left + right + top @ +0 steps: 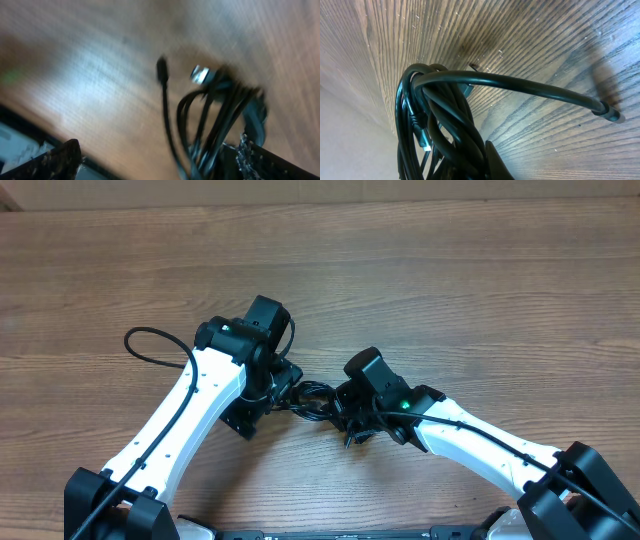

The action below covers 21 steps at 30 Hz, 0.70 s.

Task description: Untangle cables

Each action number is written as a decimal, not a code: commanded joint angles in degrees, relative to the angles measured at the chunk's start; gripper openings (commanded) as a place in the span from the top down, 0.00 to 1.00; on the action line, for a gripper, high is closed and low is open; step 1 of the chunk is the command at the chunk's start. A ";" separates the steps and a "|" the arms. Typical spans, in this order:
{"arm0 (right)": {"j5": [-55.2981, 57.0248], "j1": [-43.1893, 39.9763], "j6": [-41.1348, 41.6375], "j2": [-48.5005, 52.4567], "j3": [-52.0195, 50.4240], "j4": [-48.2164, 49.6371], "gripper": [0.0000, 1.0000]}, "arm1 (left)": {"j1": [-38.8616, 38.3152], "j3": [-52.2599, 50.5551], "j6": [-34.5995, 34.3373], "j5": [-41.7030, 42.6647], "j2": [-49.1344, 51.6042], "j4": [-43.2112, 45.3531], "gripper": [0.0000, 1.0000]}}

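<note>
Wood-grain table (pixel 450 280) carries the cables (pixel 312 398) bundled near its middle, where the right pincer (pixel 345 406) pinches them steady, seemingly so the spread left pincer (pixel 280 387) can pick a strand.

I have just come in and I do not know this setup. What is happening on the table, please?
Two robot arms are working on a small tangle of black cables at the middle of the wooden table. The right gripper is shut on the bundle and seems to hold it. The left gripper stands open, with the loops beside one finger. A black plug and a silvery plug stick out free, but the cables are not yet untangled.
</note>
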 commanded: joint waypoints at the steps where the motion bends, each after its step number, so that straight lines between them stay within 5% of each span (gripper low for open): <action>1: -0.07 0.09 -0.48 0.07 0.07 0.42 0.96 | 0.28 -1.51 -3.52 7.69 -1.20 -1.60 0.08; 8: -0.07 0.09 -0.50 0.07 0.07 0.39 0.96 | 0.33 -9.84 -24.46 10.93 -1.20 1.29 0.25; 18: -0.07 0.09 -0.50 0.07 0.07 0.39 0.96 | 0.31 -19.43 -25.40 11.21 -1.20 19.43 0.47; 21: -0.09 0.09 -0.50 0.07 0.07 0.39 0.96 | 0.26 -19.61 -25.33 9.14 -1.20 21.07 0.73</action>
